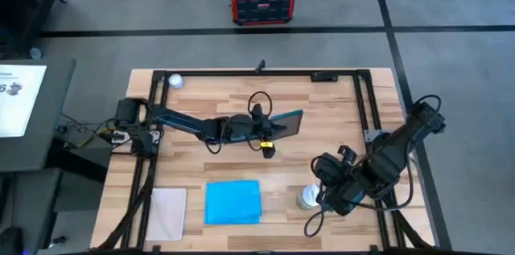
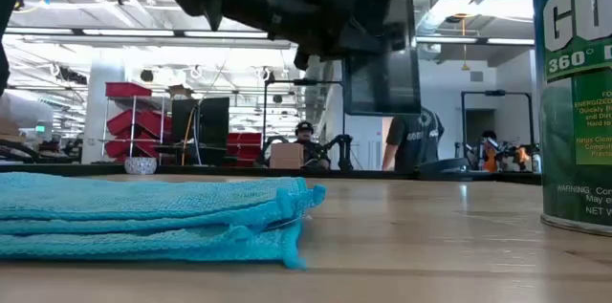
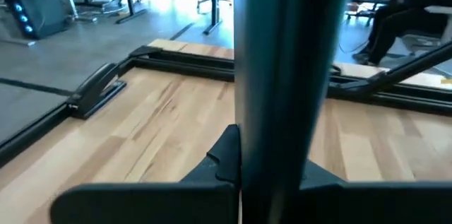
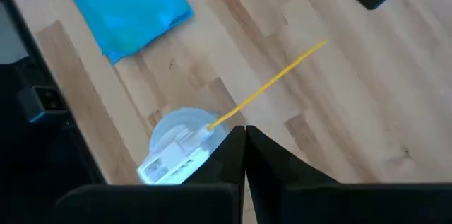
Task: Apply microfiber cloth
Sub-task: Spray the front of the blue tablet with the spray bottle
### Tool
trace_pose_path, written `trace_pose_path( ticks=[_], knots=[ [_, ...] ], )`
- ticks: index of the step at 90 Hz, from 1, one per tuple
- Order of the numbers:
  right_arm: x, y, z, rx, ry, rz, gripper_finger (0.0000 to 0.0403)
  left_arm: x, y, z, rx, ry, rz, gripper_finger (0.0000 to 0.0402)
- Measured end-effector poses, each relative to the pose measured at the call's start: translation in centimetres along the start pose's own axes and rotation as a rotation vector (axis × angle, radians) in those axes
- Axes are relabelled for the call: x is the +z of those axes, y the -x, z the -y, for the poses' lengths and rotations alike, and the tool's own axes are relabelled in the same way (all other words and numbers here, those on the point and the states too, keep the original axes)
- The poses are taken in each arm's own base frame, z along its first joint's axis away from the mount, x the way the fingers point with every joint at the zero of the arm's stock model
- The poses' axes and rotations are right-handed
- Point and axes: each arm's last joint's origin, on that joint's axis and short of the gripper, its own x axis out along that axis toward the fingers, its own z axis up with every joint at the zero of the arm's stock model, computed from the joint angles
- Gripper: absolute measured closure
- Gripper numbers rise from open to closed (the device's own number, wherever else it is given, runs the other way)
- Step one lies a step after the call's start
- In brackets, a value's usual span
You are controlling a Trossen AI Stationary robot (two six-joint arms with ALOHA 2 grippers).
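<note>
The bright blue microfiber cloth (image 1: 233,201) lies folded flat on the table near its front edge, also in the low view (image 2: 143,215) and the right wrist view (image 4: 123,5). No gripper touches it. My left gripper (image 1: 272,126) is over the table's middle, shut on a dark tablet (image 1: 287,122) that hangs in the air (image 2: 382,50). At the right front, my right gripper (image 4: 245,139) hangs shut beside the top of a spray can (image 4: 180,146) and holds nothing. My left gripper pinches the tablet between its two fingers (image 3: 226,157), one on each flat face (image 3: 289,111), near the edge facing the table's left. The fingers come level from the table's left. The tablet stands steeply on edge, lifted clear of the table.
A pale grey-white sheet (image 1: 169,213) lies left of the cloth at the front left. The green spray can (image 2: 574,102) with a yellow straw (image 4: 275,79) stands right of the cloth. A black frame (image 1: 366,118) runs along the table's sides. Bare wood lies between tablet and cloth.
</note>
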Motion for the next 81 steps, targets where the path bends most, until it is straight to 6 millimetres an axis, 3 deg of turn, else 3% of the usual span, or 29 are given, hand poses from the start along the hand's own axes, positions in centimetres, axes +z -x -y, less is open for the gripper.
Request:
trace_pose_path(
  ticks=[49,81],
  knots=[
    [0.3,-1.2,-1.0,0.035,0.012,-0.057,0.0403,-0.4,0.2,0.6,0.022,0.028,-0.025,0.0401],
    [0.3,-1.2,-1.0,0.043,0.008,-0.068,0.0403,-3.4,-1.7,1.3,0.010,0.100,-0.032,0.0401]
  ],
)
